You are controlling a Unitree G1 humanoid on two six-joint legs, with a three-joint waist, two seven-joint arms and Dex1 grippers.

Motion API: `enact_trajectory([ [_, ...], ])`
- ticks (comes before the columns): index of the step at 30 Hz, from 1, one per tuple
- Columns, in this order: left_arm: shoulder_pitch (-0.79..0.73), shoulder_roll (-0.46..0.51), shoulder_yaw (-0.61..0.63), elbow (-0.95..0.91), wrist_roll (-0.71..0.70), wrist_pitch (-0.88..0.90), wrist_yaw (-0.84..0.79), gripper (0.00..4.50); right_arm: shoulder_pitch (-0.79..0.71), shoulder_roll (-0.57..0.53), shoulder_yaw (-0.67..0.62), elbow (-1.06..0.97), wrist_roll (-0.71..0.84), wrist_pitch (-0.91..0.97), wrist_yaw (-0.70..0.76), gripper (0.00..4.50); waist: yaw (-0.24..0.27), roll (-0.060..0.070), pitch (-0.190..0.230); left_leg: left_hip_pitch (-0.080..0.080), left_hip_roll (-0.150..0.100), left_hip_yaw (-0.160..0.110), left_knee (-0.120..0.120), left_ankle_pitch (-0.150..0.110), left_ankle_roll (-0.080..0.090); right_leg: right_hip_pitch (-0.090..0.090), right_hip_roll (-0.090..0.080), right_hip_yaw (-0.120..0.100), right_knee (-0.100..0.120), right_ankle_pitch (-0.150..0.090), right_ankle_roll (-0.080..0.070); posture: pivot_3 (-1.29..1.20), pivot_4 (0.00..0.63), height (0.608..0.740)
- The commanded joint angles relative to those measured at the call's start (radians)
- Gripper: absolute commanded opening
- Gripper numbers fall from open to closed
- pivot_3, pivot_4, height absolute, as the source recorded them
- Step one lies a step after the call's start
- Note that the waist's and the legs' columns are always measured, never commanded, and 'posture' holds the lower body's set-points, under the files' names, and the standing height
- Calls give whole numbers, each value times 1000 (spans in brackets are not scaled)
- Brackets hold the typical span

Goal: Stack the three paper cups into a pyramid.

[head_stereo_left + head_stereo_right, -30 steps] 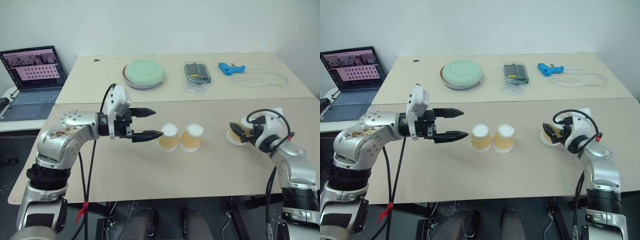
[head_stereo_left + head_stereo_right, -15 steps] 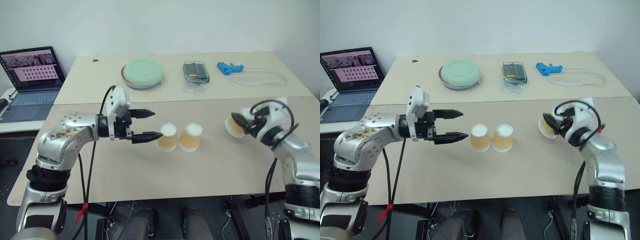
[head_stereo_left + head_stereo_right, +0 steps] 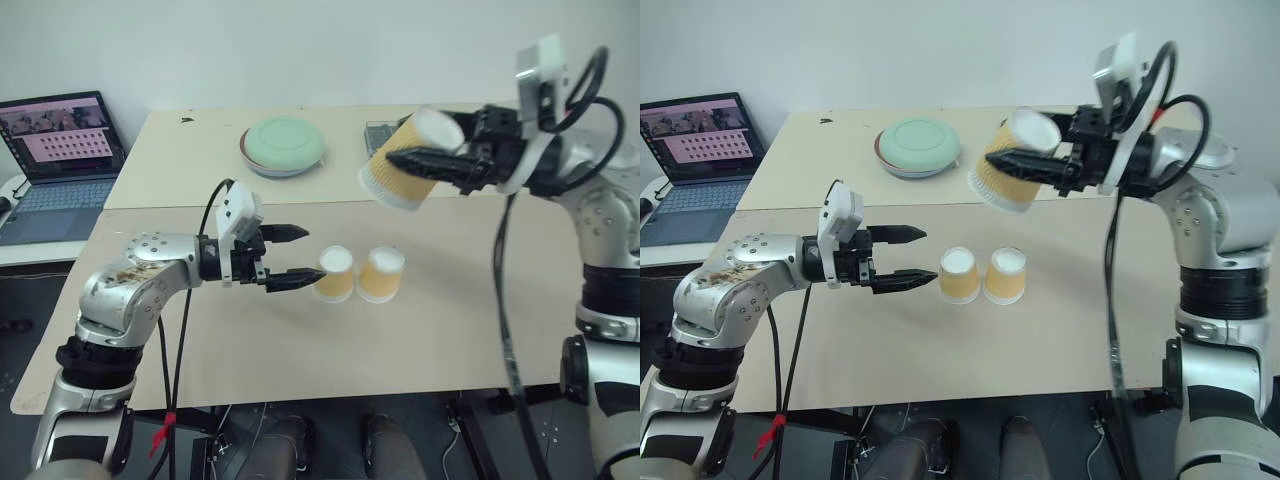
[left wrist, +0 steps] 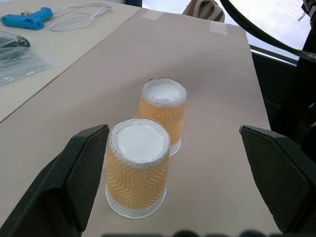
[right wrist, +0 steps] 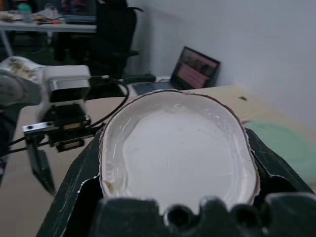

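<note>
The right fingers (image 3: 415, 158) have swung the third tan paper cup (image 3: 402, 172) up off the beige desk (image 3: 300, 350), clamped and tilted, high above the two upturned tan cups (image 3: 359, 274) standing side by side. Left fingers (image 3: 292, 256) gape empty just beside them; room above is clear.

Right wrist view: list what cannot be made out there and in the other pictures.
- Right wrist view: the right tool grips a tan-orange paper cup end-on, so the cup's side stays hidden.
- Left wrist view: the blue plastic gun-shaped tool is cut off by the picture's edge.
- Eye views: the grey laptop's screen is too small to read; the held cup covers part of the clear plastic case.
</note>
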Motion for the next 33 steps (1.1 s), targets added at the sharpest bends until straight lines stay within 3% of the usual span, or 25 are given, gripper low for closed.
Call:
enact_trajectory([
  [1, 7, 24, 33, -52, -21, 6, 5, 4500, -46, 16, 46, 51, -40, -50, 88, 2989, 2, 0, 0, 0, 0, 0, 0, 0, 0, 0, 0, 0, 0, 0, 0, 0, 150, 730],
  [10, 48, 63, 70, -106, -49, 36, 29, 4500, -82, 86, 168, 196, -170, -148, 209, 2989, -3, 0, 0, 0, 1, 0, 0, 0, -1, -2, 1, 1, 2, 1, -1, 0, 150, 730],
  [33, 65, 92, 91, -133, -86, 52, 60, 4500, -85, 167, 180, 397, -344, -338, 224, 2989, -3, 0, 0, 0, 1, 0, 0, 1, -2, -3, 2, 1, 2, 1, -2, 0, 150, 730],
])
